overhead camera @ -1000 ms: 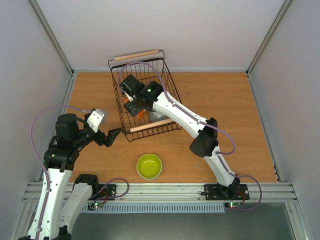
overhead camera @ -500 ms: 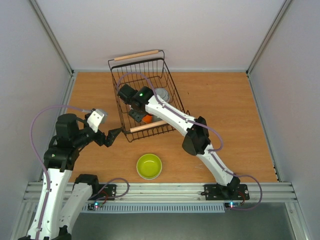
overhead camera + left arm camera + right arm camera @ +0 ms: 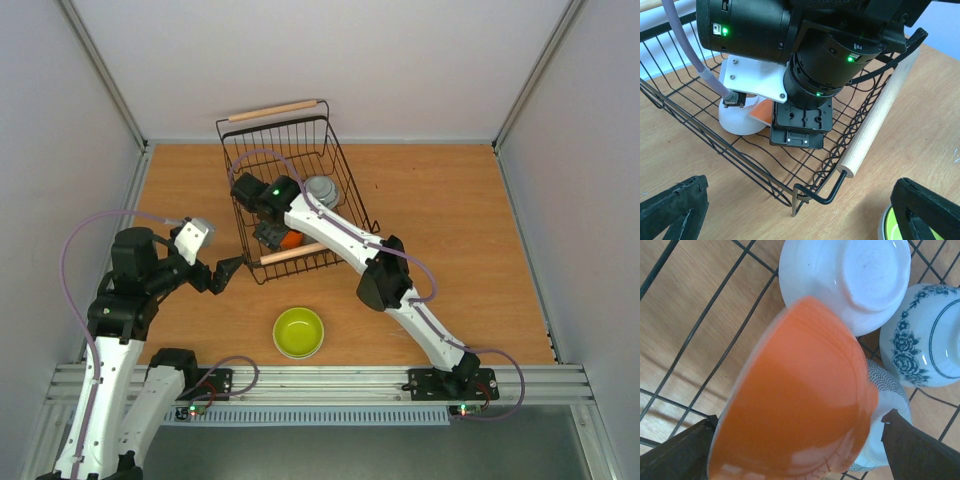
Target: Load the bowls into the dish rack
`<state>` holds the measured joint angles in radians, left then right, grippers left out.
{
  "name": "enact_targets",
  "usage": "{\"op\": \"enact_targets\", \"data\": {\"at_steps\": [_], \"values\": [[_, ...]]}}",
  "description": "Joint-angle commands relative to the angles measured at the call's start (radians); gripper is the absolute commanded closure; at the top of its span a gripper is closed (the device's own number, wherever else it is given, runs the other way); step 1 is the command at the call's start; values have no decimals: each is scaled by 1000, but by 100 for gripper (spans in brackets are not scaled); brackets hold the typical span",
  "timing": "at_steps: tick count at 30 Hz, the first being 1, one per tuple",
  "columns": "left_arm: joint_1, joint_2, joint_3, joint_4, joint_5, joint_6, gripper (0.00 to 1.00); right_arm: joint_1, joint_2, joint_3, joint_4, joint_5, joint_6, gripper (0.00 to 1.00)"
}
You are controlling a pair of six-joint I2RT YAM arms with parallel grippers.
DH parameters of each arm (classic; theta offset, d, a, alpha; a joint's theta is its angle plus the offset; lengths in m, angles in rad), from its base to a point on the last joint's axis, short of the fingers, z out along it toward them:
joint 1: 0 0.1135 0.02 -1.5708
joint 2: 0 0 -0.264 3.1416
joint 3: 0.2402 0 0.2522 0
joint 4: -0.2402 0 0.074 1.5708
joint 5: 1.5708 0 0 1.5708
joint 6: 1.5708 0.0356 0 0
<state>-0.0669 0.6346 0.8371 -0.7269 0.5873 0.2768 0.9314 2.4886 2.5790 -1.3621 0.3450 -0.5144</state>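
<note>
The dish rack, a black wire basket with wooden handles, stands at the table's back middle. My right gripper reaches down inside it. In the right wrist view its jaws stand open around the tilted orange bowl, with a slim gap at the right finger. Under and beside it lie an upturned white bowl, a blue-and-white bowl and a speckled bowl. The yellow-green bowl sits on the table in front of the rack. My left gripper hovers open and empty by the rack's near left corner.
The rack's near corner and wooden handle lie just ahead of the left fingers. A grey bowl rests in the rack's right half. White walls close in the table at the back and sides.
The right arm has pushed lower and further left into the rack, and its jaws have widened around the orange bowl. The grey bowl is now uncovered. The left arm has not moved.
</note>
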Motion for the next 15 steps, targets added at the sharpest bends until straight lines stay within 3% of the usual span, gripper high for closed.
{"op": "enact_targets", "data": {"at_steps": [1,4,15], "values": [[-1,-1,-9,47,13,6,1,11,-4,26,-28,-10,-15,6],[-1,-1,-9,45,14,7,1,17,-9,22,-26,-25,-15,2],[-1,-8,-7,43,13,9,1,29,-35,8,-5,-140,-21,1]]}}
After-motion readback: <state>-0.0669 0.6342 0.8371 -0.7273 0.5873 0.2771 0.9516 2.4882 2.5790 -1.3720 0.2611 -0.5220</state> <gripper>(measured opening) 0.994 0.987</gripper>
